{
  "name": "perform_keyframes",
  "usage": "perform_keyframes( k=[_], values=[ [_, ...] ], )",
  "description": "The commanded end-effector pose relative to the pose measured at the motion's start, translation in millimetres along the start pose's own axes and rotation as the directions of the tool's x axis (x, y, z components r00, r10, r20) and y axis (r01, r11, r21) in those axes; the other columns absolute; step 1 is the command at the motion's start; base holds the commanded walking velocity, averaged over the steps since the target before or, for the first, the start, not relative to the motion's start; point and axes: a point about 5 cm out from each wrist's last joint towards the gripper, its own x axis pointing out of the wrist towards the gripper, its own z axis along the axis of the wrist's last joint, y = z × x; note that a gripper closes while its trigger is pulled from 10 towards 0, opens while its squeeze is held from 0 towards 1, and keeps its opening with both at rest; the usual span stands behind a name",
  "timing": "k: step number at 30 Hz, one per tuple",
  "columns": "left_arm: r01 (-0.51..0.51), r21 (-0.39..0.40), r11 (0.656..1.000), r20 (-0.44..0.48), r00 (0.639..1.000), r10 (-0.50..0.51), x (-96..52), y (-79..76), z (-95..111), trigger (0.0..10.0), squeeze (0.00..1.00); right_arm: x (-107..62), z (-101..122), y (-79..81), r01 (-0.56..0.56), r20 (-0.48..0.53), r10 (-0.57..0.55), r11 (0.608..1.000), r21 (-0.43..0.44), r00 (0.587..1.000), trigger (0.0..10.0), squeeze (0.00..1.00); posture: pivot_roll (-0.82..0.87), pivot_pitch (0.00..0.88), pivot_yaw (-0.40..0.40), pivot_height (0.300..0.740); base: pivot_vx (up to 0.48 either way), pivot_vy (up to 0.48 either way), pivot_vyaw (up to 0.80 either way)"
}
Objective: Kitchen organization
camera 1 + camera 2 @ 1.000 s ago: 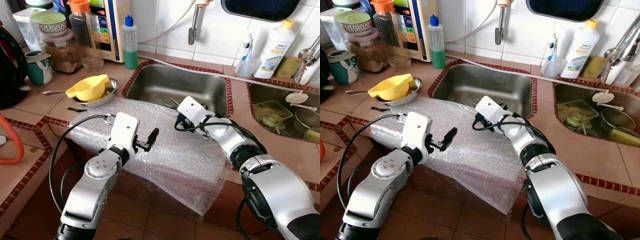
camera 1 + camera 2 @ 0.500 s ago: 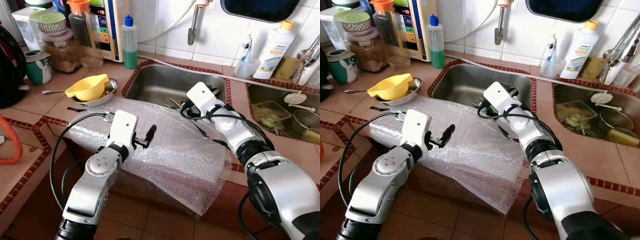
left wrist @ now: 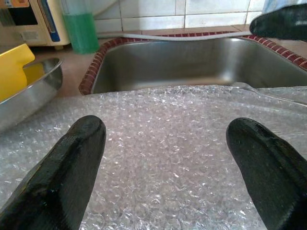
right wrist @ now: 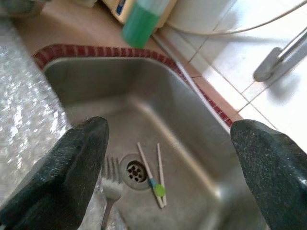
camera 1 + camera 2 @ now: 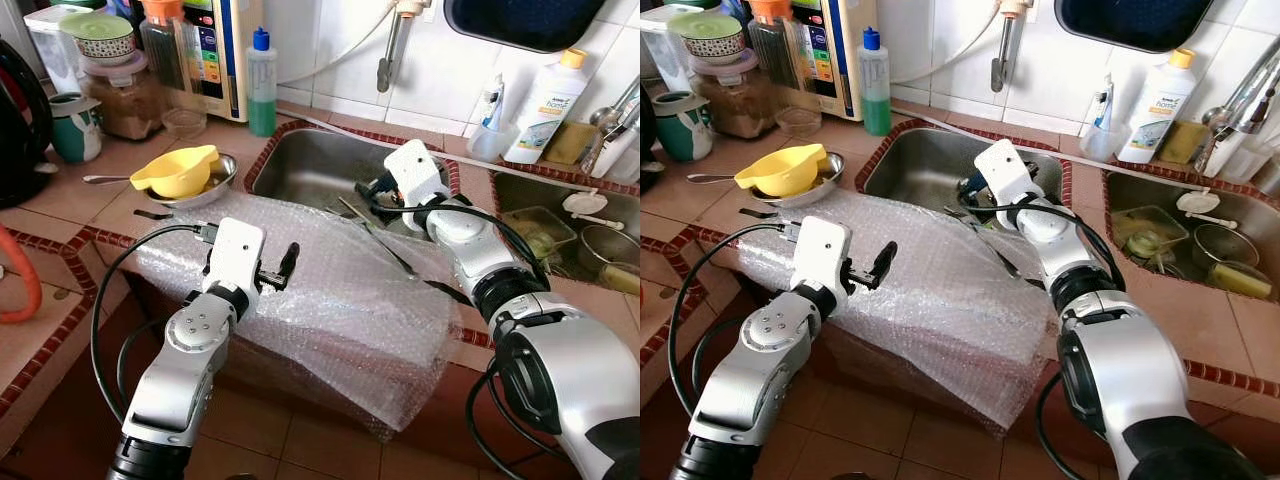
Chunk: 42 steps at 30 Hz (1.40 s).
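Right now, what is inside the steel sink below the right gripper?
In the sink: two thin sticks beside the drain; a fork lies on the bubble wrap at the near edge. The bubble wrap drapes over the near edge, hiding whatever lies beneath. The right gripper hangs open above.

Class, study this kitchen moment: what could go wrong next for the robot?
1. The bubble wrap overhangs the counter edge and may slide to the floor.
2. The right gripper, open above the sink, may snag the wrap's edge on its way to the fork and chopsticks.
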Motion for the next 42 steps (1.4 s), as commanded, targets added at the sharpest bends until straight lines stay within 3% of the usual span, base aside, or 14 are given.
perform_keyframes(
  k=[1,9,13,18,22,25,30,37,42],
  values=[
    [-0.005,0.008,1.0,-0.003,1.0,0.005,1.1,-2.2,-0.6,10.0,0.0,-0.3,5.1,-7.3,0.01,0.004,-0.01,1.0,-0.004,1.0,10.0,0.0,0.22,0.0,-0.09,0.74,0.0,0.0,0.0],
    [0.001,0.01,1.0,0.005,1.0,-0.001,0.8,-2.2,0.7,10.0,0.0,-1.2,0.6,-10.5,0.006,-0.058,-0.008,1.0,-0.029,0.998,10.0,0.0,0.22,0.0,-0.086,0.74,0.0,0.0,0.0],
    [-0.01,0.012,1.0,0.003,1.0,0.01,1.9,-1.6,1.1,10.0,0.0,-4.7,-10.8,-10.0,-0.071,-0.159,0.057,0.994,-0.08,0.986,10.0,0.0,0.21,0.0,-0.099,0.74,0.0,0.0,0.0],
    [-0.001,0.009,1.0,-0.001,1.0,0.001,1.1,-6.3,-0.6,10.0,0.0,-8.3,-18.9,-12.8,-0.081,-0.217,0.059,0.993,-0.09,0.974,10.0,0.0,0.21,0.0,-0.103,0.74,0.0,0.0,0.0],
    [0.001,0.006,1.0,-0.009,1.0,-0.001,0.4,-7.0,-2.6,10.0,0.0,-10.2,-25.8,-9.9,-0.112,-0.26,0.085,0.99,-0.09,0.962,10.0,0.0,0.21,0.0,-0.104,0.74,0.0,0.0,0.0],
    [0.007,0.008,1.0,-0.015,1.0,-0.007,-1.0,-7.8,-3.6,10.0,0.0,-12.7,-38.5,-0.1,-0.145,-0.308,0.127,0.989,-0.035,0.943,10.0,0.0,0.22,0.0,-0.107,0.74,0.0,0.0,0.0],
    [0.005,0.004,1.0,-0.019,1.0,-0.005,-3.2,-7.1,-4.2,10.0,0.0,-15.4,-47.2,5.8,-0.192,-0.356,0.162,0.98,-0.049,0.92,10.0,0.0,0.23,0.0,-0.106,0.74,0.0,0.0,0.0],
    [0.01,0.003,1.0,-0.029,1.0,-0.01,-5.7,-7.9,-6.9,10.0,0.0,-13.6,-42.2,11.3,-0.262,-0.327,0.244,0.965,-0.011,0.913,10.0,0.0,0.23,0.0,-0.104,0.74,0.0,0.0,0.0],
    [0.016,0.005,1.0,-0.033,0.999,-0.015,-5.4,-9.5,-7.2,10.0,0.0,-15.3,-45.6,9.9,-0.263,-0.348,0.227,0.963,-0.059,0.91,10.0,0.0,0.23,0.0,-0.102,0.74,0.0,0.0,0.0]
  ],
)
